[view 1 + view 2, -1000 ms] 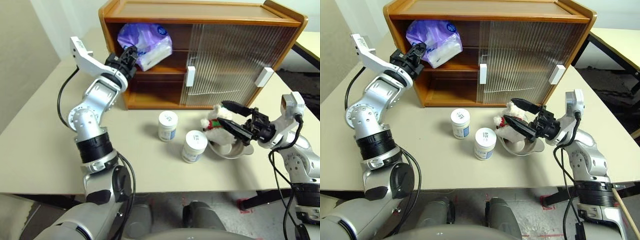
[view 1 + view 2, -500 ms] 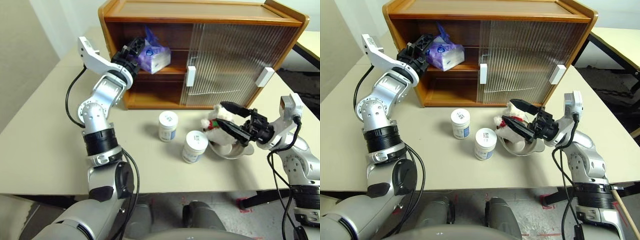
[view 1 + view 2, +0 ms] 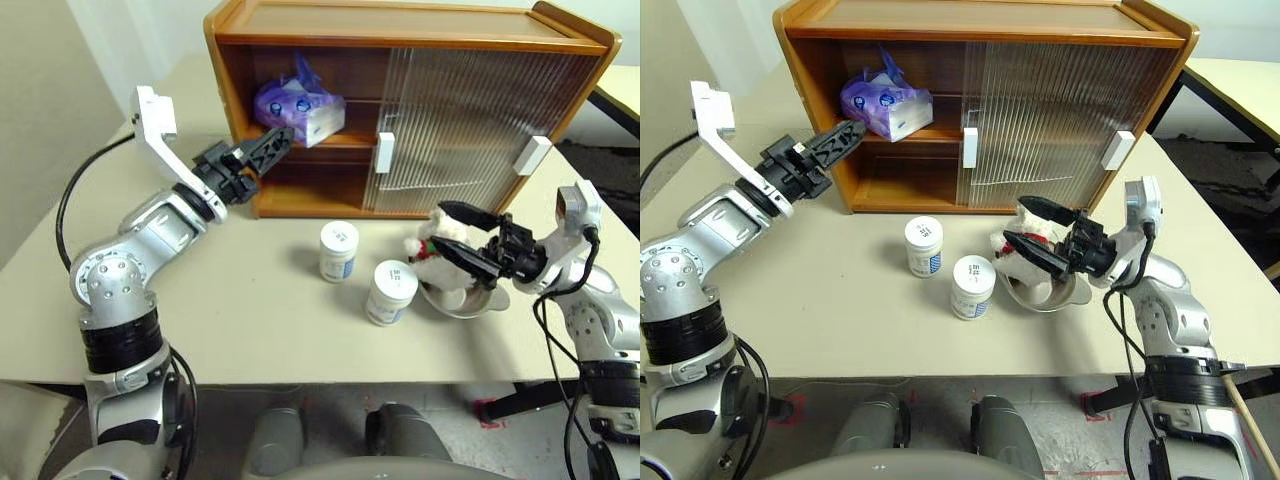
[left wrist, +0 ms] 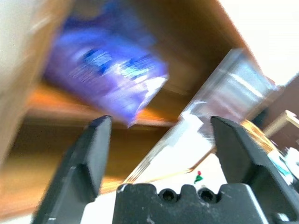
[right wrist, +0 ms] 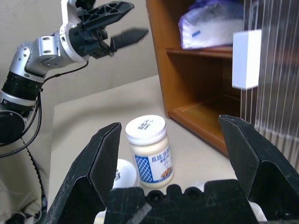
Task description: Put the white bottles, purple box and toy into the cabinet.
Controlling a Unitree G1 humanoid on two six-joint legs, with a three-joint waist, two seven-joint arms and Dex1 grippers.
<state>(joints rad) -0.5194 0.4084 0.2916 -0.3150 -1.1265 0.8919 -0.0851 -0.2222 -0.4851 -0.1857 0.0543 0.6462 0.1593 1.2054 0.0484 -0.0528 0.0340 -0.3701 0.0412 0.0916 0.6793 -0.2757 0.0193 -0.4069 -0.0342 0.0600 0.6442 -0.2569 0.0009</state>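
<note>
The purple box lies on the upper shelf in the open left half of the cabinet. My left gripper hangs open and empty just outside that opening, pointing at the box. Two white bottles stand on the table in front of the cabinet. The toy leans in a steel bowl to their right. My right gripper is open at the toy, with its fingers apart above and in front of it. The nearer bottle shows between those fingers.
The cabinet's ribbed sliding doors with white handles cover its right half. The lower left shelf is bare. Beige tabletop spreads to the left and front of the bottles. A second table edge stands at the far right.
My left gripper has let go of the purple box, which now rests on the upper shelf. The left arm has drawn back out of the cabinet. My right gripper has stayed put.
</note>
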